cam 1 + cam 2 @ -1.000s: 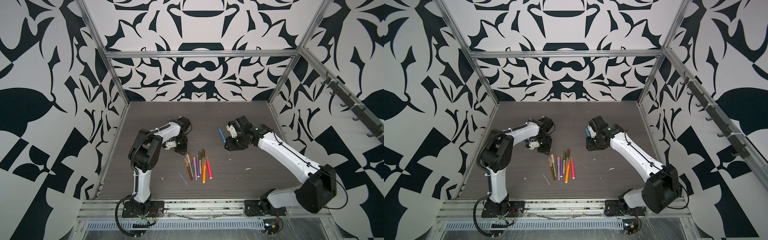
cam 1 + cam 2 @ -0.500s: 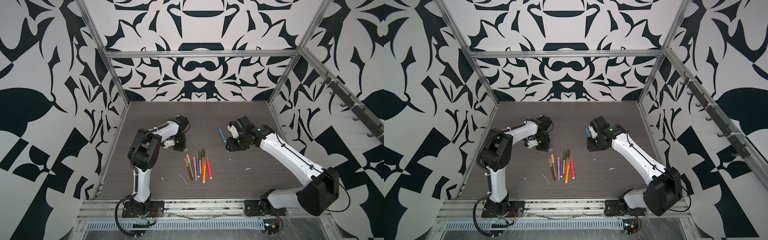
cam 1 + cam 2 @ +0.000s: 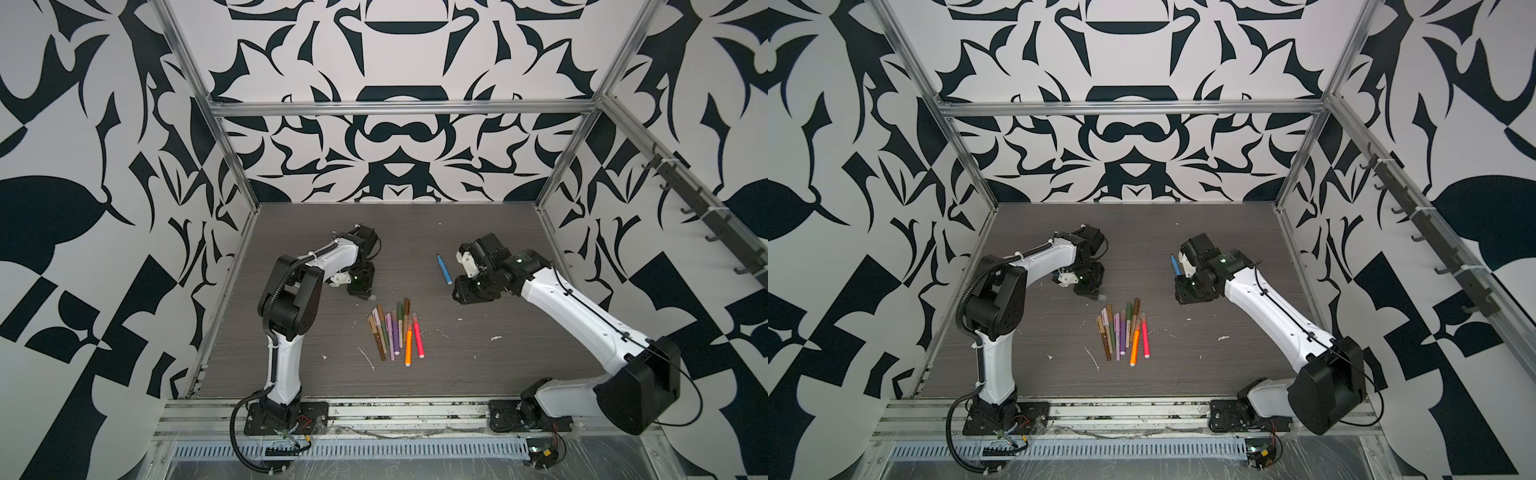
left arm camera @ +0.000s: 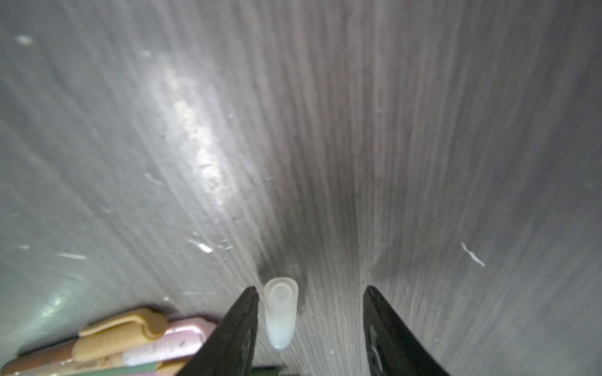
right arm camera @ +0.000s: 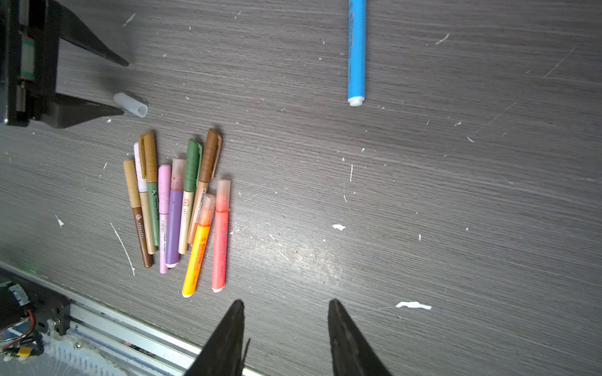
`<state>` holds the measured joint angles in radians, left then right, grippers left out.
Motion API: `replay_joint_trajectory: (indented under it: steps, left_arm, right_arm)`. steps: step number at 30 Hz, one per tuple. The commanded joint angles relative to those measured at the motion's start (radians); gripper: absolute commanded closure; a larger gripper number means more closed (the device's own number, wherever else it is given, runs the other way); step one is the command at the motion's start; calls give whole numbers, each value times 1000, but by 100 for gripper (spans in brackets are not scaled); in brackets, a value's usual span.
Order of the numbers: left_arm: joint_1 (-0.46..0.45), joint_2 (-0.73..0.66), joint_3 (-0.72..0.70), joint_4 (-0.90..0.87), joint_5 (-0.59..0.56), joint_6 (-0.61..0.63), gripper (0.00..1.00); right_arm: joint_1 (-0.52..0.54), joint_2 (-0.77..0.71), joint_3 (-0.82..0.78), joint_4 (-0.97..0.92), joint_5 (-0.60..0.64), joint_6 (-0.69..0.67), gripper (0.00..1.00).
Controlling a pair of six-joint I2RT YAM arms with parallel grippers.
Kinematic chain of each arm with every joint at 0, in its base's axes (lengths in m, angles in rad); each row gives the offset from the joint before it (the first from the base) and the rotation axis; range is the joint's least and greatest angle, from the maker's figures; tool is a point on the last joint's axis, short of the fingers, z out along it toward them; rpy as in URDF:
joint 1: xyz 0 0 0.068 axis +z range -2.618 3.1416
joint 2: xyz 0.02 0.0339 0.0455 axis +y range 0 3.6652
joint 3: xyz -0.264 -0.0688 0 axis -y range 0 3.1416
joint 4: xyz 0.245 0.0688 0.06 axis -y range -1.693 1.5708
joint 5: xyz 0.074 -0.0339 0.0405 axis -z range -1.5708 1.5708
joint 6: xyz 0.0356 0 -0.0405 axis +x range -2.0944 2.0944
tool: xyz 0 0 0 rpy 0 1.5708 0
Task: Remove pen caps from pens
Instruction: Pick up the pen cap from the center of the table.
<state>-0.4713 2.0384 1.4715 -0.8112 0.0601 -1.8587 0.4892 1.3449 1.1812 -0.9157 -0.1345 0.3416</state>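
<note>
The dark wood-grain table (image 3: pixel 478 374) carries everything, with white flecks (image 5: pixel 413 305) scattered over it. The left arm (image 3: pixel 291 299) bends in from the near left and the right arm (image 3: pixel 582 316) reaches in from the near right. Both wrists hang low over the middle of the table, well apart from each other. Between them, toward the near side, lies the bundle of pens (image 5: pixel 176 208): about nine, side by side and touching, each with its cap on at the far end. One blue pen (image 5: pixel 356 48) lies alone, far and right of the bundle, just left of the right wrist. Smallest is a clear cap (image 4: pixel 280 312), lying on its side on the table just far-left of the bundle.

The left gripper (image 4: pixel 310 289) has its jaws spread. The clear cap lies between them, close beside one finger, with nothing pinching it. The right gripper (image 5: pixel 286 301) also has its jaws spread, with nothing between them, over bare table right of the bundle.

By the look of it, one pen is done: the blue pen appears uncapped and the clear cap is likely its own, set down apart from it. The step in hand seems to be the turn toward the next pen. The next move calls for one gripper to lift a pen off the edge of the tight bundle without dragging its neighbours, then for the other to pinch that pen's cap and pull straight along the barrel
</note>
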Motion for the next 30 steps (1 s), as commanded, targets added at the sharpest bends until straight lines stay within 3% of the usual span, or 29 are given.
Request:
replay_joint_trajectory:
  steps: [1,15,20,25,30]
  left_arm:
    - [1,28,11,-15,15,19,48]
    - [-6,43,-27,44,82,4,64]
    - [-6,55,-31,51,95,29,75]
    - [17,47,-40,46,73,87,81]
    - [93,37,10,-54,-5,250,83]
  right_arm:
    - [-5,-30,-7,-3,9,8,55]
    - [-5,-32,-13,2,17,7,55]
    - [-5,-31,-12,6,19,9,55]
    - [-5,-29,-11,7,18,10,55]
    - [-5,-15,-3,21,13,7,55]
